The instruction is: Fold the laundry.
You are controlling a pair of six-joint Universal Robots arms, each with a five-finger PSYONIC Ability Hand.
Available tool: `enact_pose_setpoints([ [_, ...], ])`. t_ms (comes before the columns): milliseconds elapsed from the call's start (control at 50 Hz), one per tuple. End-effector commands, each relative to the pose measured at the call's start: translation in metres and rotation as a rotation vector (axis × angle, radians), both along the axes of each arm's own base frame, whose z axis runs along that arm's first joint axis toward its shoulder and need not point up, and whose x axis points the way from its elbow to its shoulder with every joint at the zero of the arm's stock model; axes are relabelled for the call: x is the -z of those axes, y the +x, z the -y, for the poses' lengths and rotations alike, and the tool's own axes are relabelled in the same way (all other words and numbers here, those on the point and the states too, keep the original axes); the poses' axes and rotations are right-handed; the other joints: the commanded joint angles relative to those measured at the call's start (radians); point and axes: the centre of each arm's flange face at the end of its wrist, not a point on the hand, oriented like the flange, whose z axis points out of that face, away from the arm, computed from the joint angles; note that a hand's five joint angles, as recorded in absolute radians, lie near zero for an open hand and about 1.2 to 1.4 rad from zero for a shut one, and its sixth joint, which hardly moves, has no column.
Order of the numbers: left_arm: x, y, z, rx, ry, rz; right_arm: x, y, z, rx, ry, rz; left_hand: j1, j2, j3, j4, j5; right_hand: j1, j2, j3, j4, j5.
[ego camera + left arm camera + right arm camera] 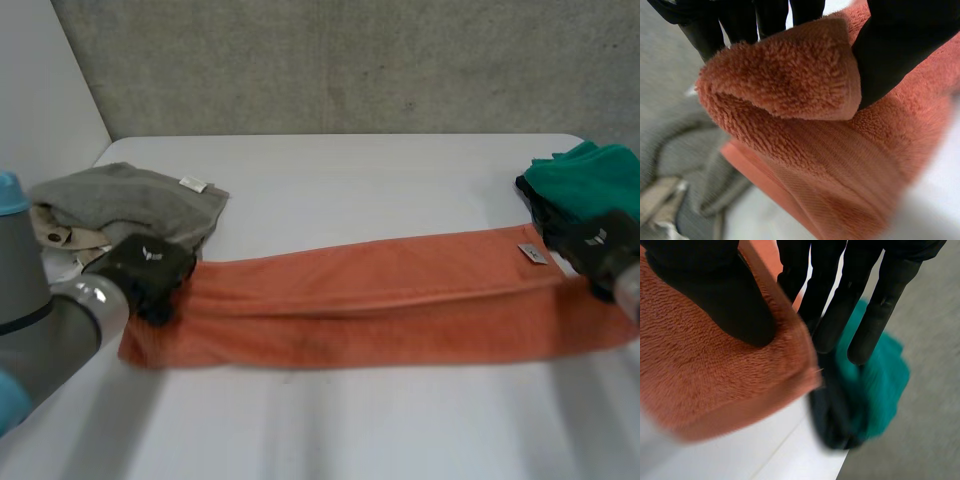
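Note:
A long orange towel lies stretched across the white table, folded lengthwise into a strip. My left hand is shut on its left end: in the left wrist view the thumb pinches a fold of orange towel against the fingers. My right hand is shut on the right end; in the right wrist view the thumb presses the orange towel against the fingers. A white label shows near the right end.
A grey towel lies heaped over beige cloth at the left. A folded green cloth on a dark cloth sits at the right table edge, just beyond my right hand. A concrete wall stands behind the table.

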Motion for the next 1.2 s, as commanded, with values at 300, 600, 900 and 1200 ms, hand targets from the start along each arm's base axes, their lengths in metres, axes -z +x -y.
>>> enact_pose_setpoints([
  [300, 0.031, -0.022, 0.082, -0.165, -0.158, -0.067, 0.051, 0.063, 0.128, -0.043, -0.313, 0.049, -0.456, -0.506, -0.500, -0.507, -0.457, -0.241, -0.280, -0.295, -0.301, -0.271],
  [600, 0.000, -0.026, 0.070, -0.148, -0.216, -0.137, 0.014, 0.066, 0.096, 0.029, -0.298, 0.184, -0.977, -1.027, -1.021, -1.028, -0.978, -0.966, -1.005, -1.020, -1.026, -0.996],
  [900, 0.047, -0.021, 0.068, -0.036, -0.137, -0.023, 0.026, 0.054, 0.031, -0.043, 0.035, 0.235, -0.956, -1.006, -1.000, -1.007, -0.957, -0.966, -1.005, -1.020, -1.026, -0.996],
  [1200, 0.051, -0.025, 0.118, -0.058, -0.302, -0.129, 0.041, 0.036, 0.021, 0.009, 0.095, 0.226, -0.677, -0.727, -0.721, -0.728, -0.678, -0.966, -1.005, -1.020, -1.026, -0.996],
])
